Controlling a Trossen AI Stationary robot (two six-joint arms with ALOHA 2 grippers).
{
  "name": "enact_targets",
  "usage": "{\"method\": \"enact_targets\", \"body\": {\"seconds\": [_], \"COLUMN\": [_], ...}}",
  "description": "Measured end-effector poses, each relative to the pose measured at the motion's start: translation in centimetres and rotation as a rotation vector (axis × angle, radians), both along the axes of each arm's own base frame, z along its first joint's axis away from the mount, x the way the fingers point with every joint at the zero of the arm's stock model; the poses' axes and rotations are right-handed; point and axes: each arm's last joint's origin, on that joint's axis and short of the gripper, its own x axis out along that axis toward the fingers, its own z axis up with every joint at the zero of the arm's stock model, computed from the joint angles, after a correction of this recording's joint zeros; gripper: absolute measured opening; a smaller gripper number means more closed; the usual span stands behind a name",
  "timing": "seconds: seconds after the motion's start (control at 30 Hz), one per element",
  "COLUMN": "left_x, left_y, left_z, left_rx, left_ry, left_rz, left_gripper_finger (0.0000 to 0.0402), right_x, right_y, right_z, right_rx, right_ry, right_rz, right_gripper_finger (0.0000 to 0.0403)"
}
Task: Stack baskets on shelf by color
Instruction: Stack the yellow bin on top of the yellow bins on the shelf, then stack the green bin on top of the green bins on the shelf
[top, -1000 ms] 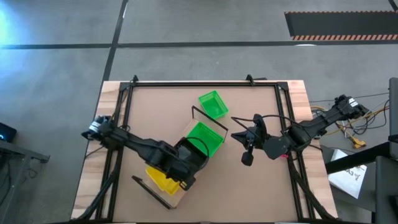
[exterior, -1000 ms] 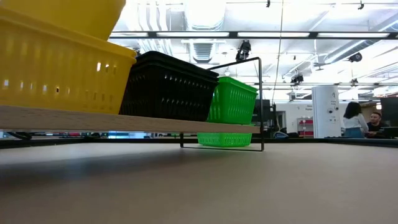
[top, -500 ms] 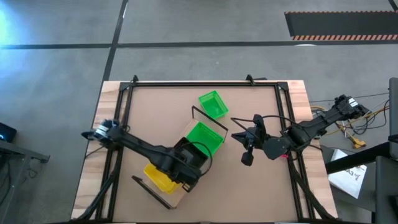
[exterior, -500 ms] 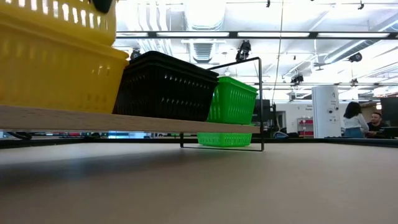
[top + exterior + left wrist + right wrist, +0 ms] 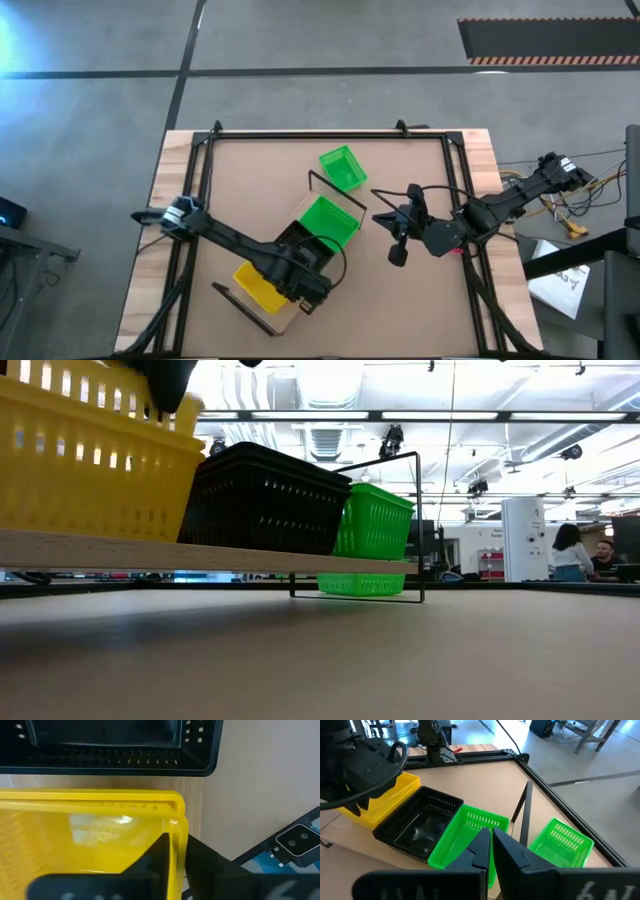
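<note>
The shelf (image 5: 288,316) is a pale board lying slantwise on the table. It carries yellow baskets (image 5: 256,285) at its near end, a black basket (image 5: 270,500) in the middle and a green basket (image 5: 330,220) at its far end. My left gripper (image 5: 176,845) is above the yellow baskets, shut on the upper one (image 5: 90,470), which sits nested in the lower one. A second green basket (image 5: 340,168) rests on the table beyond the shelf. My right gripper (image 5: 398,242) hangs shut and empty to the right of the shelf. My left gripper holds the upper yellow basket by a side wall's rim (image 5: 178,831), near a corner. One finger (image 5: 157,857) is inside the basket and one (image 5: 202,865) outside. The fingers point down from above. The basket sits level inside the lower yellow basket on the shelf.
The shelf's thin black end frame (image 5: 416,520) stands upright beside the green basket. Black rails (image 5: 320,132) run along the table's edges. Bare tabletop lies to the right and near side of the shelf. People show far off in the room (image 5: 570,550).
My left gripper has gone down with the yellow basket. The basket hung clear above the lower yellow basket a second ago and now sits nested in it, its rim and the row of slots below it still showing above.
</note>
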Motion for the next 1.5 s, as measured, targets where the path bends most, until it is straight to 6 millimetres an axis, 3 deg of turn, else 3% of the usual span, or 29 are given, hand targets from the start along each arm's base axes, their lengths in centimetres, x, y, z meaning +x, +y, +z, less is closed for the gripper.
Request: {"method": "enact_targets", "body": {"seconds": [0.23,0.4,0.53,0.67,0.77,0.87,1.0,1.13,1.23,1.37,1.5], "left_x": [0.0,-0.7,-0.8,-0.2,0.2,0.0,-1.4,-3.6,-5.2,-6.3,-6.4], "left_y": [0.2,0.5,0.6,0.6,0.8,1.1,1.9,2.5,3.0,3.2,3.1], "left_z": [0.3,2.7,1.4,-0.6,-0.9,1.1,6.0,9.5,11.5,12.7,13.1], "left_rx": [-0.073,-0.156,-0.123,-0.141,-0.15,-0.114,-0.01,0.093,0.178,0.29,0.334], "left_ry": [0.019,-0.029,0.001,-0.002,-0.041,-0.144,-0.371,-0.555,-0.657,-0.76,-0.8], "left_rz": [0.003,-0.006,-0.026,-0.024,-0.018,-0.003,0.061,0.104,0.082,0.052,0.027], "left_gripper_finger": [0.0153,0.0203,0.018,0.0126,0.0084,0.005,0.0022,0.001,0.0009,0.0008,0.0008], "right_x": [0.0,0.0,0.0,0.0,-0.1,-0.4,-1.1,-1.5,-1.5,-0.5,0.7], "right_y": [0.0,0.0,0.0,0.0,0.0,-0.2,-1.1,-3.6,-6.4,-10.7,-15.7], "right_z": [0.0,0.0,0.0,0.0,0.1,1.2,4.4,6.9,7.7,6.9,4.3], "right_rx": [0.0,-0.001,-0.001,-0.001,0.002,0.023,0.064,0.164,0.246,0.327,0.421], "right_ry": [0.0,0.002,0.002,0.003,-0.001,-0.026,-0.072,0.011,0.131,0.286,0.434], "right_rz": [0.0,0.0,0.0,0.0,0.001,0.006,-0.014,-0.04,-0.068,-0.02,0.067], "right_gripper_finger": [0.0012,0.0012,0.0012,0.0012,0.0012,0.0012,0.0012,0.0012,0.0012,0.0013,0.0013]}}
